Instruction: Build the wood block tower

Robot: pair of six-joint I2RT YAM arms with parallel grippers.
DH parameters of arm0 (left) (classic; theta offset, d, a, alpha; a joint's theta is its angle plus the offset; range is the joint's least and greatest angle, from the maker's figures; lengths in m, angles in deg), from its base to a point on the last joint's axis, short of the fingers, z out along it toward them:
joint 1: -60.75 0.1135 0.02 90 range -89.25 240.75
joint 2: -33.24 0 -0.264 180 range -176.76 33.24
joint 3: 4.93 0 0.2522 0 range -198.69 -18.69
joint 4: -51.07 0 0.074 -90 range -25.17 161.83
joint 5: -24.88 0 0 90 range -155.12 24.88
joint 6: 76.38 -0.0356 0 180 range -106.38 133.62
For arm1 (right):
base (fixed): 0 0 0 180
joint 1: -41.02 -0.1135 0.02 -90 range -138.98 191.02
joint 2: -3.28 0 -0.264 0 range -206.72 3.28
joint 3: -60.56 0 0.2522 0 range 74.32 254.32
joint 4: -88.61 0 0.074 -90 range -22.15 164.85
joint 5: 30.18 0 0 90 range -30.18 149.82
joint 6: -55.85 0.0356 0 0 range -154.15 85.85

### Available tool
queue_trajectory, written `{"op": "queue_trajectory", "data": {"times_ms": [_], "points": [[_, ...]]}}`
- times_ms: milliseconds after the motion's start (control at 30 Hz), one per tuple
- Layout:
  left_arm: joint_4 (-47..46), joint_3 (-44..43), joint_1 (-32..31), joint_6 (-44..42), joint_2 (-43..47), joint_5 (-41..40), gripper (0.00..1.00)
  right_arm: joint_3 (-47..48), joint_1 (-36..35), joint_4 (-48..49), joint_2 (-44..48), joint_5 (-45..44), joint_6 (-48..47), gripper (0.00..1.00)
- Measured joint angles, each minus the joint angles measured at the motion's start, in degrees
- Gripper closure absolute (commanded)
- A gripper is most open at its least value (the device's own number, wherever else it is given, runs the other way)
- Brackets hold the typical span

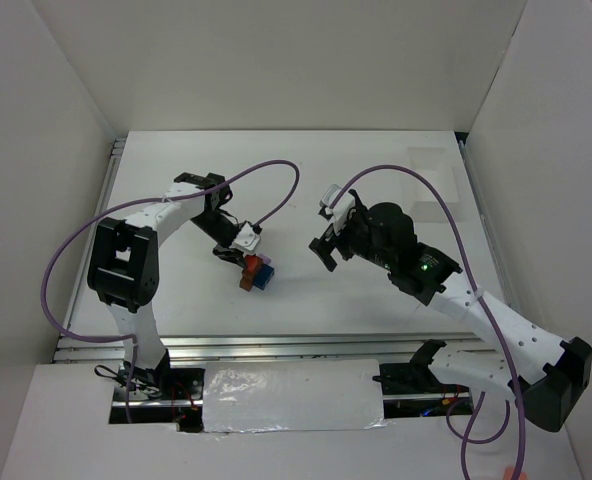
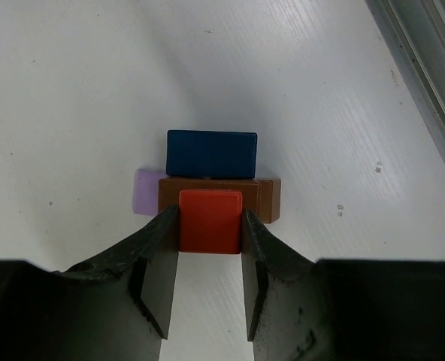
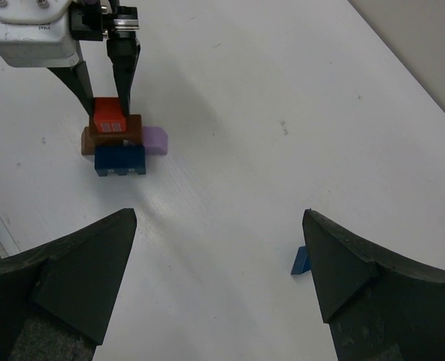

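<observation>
The wood block tower (image 1: 258, 273) stands mid-table, left of centre. In the left wrist view a red block (image 2: 210, 220) sits on a brown block (image 2: 266, 197), with a dark blue block (image 2: 211, 153) beyond it and a pale purple block (image 2: 146, 191) at the left. My left gripper (image 2: 210, 218) is shut on the red block, one finger against each of its sides. The right wrist view shows the same grip (image 3: 108, 90) from the other side. My right gripper (image 3: 219, 218) hangs wide open above bare table to the right of the tower, with nothing between its fingers.
A small blue wedge-shaped piece (image 3: 301, 261) lies on the table, partly hidden behind my right gripper's right finger. A clear plastic tray (image 1: 431, 175) rests at the back right. White walls enclose the table, and metal rails (image 1: 276, 345) run along its near edge.
</observation>
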Motion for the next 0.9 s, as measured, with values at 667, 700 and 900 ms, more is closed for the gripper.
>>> {"op": "queue_trajectory", "data": {"times_ms": [667,700,900], "points": [[0.00,0.00,0.00,-0.09,0.00,0.98,0.95,0.00,-0.02,0.00,0.00,-0.28,0.02,0.00],[-0.04,0.00,0.00,0.00,0.00,0.98,0.95,0.00,-0.02,0.00,0.00,-0.31,0.00,0.00],[-0.31,0.00,-0.13,0.13,0.00,0.98,0.95,0.00,-0.17,0.02,0.00,-0.50,0.00,0.00]]}}
